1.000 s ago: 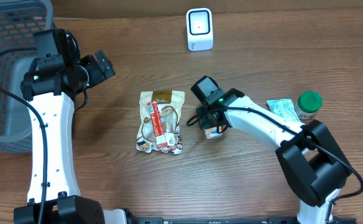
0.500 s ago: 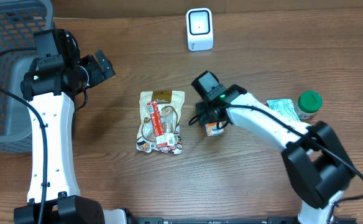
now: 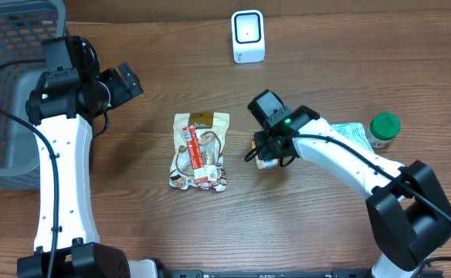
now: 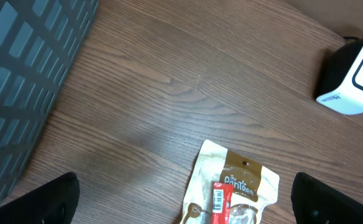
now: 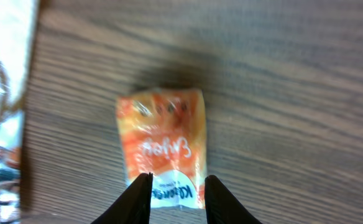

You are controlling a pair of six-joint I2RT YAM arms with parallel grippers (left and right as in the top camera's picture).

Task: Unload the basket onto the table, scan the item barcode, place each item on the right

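Over the last second the right arm's wrist has shifted a little to its right above the table, and the jaws have opened slightly. The orange packet (image 5: pixel 163 146) has barely moved: it lies flat on the wood, just beside the large snack bag (image 3: pixel 201 150) and well apart from the white scanner (image 3: pixel 248 36) at the far edge. In my judgement the pickup is being re-attempted, and no barcode has yet been presented.

The right gripper (image 5: pixel 176 198) stands directly over the packet. In the wrist view its jaws are set narrow and straddle the packet's near end: one finger overlaps the printed face and the other sits at the side edge. I cannot tell whether the fingers actually pinch the wrapper or only rest on it.

The left gripper (image 3: pixel 127 83) hangs spread wide beside the basket (image 3: pixel 9 46), holding nothing and well clear of the packet.
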